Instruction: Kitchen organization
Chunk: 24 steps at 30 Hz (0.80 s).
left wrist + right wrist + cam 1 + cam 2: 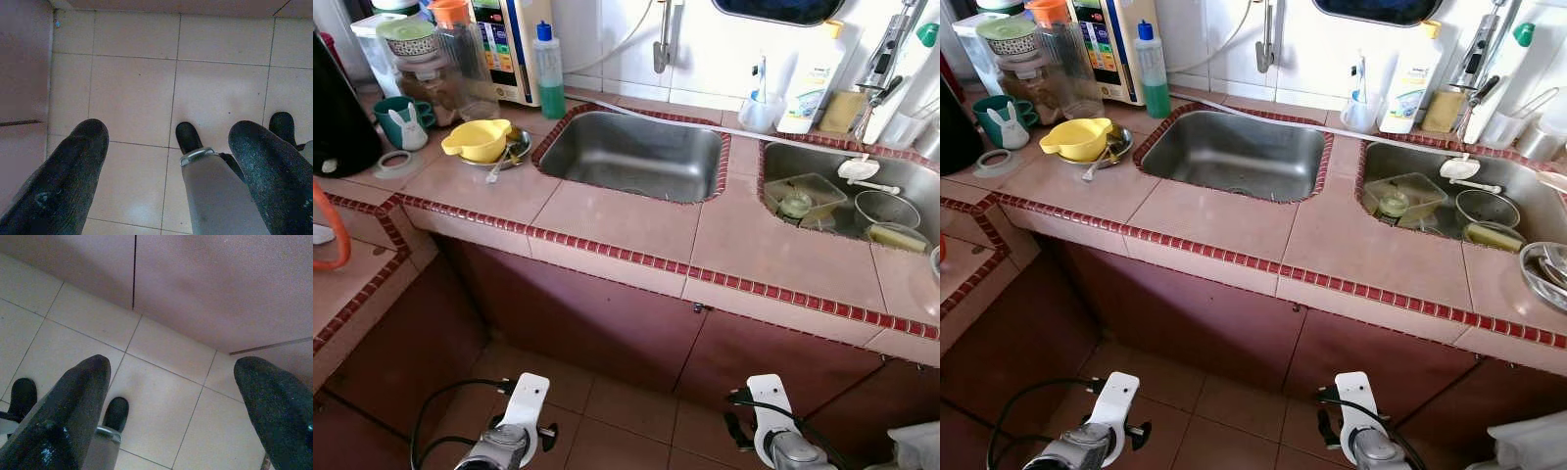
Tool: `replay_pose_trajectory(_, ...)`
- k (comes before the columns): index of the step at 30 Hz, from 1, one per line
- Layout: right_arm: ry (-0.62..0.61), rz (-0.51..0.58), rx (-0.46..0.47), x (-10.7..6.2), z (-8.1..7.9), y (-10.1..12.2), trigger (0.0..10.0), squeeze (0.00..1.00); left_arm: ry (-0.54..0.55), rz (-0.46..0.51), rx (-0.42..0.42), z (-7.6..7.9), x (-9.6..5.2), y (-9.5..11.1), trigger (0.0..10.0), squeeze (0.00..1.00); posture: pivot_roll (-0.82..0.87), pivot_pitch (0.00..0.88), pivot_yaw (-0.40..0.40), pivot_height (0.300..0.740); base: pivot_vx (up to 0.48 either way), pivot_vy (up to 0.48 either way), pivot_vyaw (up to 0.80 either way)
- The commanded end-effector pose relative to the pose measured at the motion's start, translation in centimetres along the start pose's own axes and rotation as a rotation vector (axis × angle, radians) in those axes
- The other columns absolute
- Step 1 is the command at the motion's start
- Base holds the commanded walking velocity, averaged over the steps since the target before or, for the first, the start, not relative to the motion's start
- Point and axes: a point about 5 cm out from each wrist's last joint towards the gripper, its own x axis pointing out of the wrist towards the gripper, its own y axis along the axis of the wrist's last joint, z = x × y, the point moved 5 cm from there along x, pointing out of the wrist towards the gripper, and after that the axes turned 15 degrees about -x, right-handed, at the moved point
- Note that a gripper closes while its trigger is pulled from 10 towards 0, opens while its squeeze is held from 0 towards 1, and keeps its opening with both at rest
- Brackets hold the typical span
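Note:
A pink tiled counter (626,230) with red trim holds two steel sinks. The left sink (631,155) is empty. The right sink (832,196) holds a clear plastic container (803,196), a glass bowl (886,209) and a yellowish piece (898,238). A yellow bowl (478,139) with a spoon rests on a plate left of the sinks. Both arms hang low in front of the cabinet. My left gripper (168,132) and right gripper (173,364) are open over the floor tiles, with nothing between the fingers.
A green soap bottle (549,73), a water dispenser (504,44), a teal mug (399,119) and jars crowd the back left. A white bottle (813,88) and a cup (762,110) stand behind the sinks. Cabinet doors (607,323) are shut below.

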Motion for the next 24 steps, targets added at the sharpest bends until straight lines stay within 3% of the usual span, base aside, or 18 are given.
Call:
replay_pose_trajectory(1,0.002,-0.008,0.001,0.03,-0.03,-0.03,10.0,0.0,0.005,-0.001,0.005,-0.2,-0.01,0.0,10.0,0.0,0.0,0.0,-0.01,0.74,0.0,0.0,0.0)
replay_pose_trajectory(24,0.008,0.018,0.002,0.08,-0.13,0.5,10.0,0.0,0.006,-0.006,0.007,-0.41,-0.03,-0.1,10.0,0.0,-0.01,0.0,-0.006,0.74,0.0,0.0,0.0)
